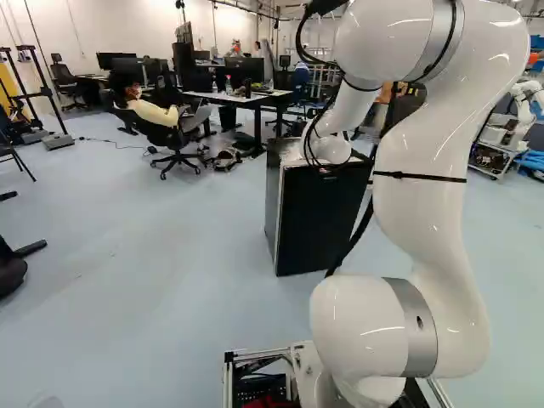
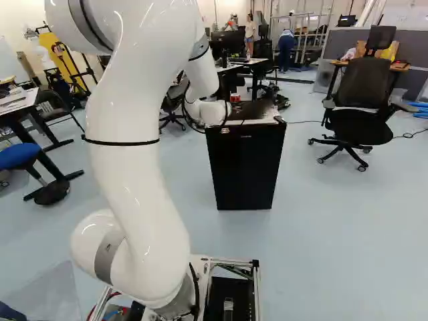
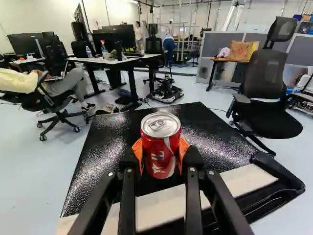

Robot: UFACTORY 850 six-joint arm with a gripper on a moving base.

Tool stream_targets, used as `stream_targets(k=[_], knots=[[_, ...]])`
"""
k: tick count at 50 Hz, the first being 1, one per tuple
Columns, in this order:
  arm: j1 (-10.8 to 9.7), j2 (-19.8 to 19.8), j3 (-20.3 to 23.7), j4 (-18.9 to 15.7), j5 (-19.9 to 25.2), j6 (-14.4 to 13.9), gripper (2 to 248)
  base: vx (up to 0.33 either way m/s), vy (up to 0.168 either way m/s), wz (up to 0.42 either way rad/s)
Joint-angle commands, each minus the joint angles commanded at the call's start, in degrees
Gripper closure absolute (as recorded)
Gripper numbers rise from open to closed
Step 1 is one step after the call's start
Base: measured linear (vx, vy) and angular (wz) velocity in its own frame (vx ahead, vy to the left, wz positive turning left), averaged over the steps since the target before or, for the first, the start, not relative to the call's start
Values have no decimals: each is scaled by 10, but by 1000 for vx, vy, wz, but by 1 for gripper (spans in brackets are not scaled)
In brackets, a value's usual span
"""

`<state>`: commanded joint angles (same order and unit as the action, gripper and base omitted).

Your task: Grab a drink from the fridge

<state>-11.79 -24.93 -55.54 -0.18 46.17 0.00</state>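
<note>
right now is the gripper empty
No, the gripper has a red can between its two orange pads, one against each side.

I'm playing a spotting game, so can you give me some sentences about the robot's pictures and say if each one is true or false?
1. The jaws are shut on a can. True.
2. The can is green. False: it is red.
3. The fridge has a black front. True.
4. The can is lying on its side. False: it is upright.
5. A chair is right of the fridge in the right base view. True.
</note>
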Motion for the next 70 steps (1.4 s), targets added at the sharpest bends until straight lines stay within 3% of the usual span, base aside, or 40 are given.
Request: stream_targets(k=[35,70], knots=[[12,42,52,0,4,0,157,0,0,0],[43,148,183,1,14,0,157,0,0,0]])
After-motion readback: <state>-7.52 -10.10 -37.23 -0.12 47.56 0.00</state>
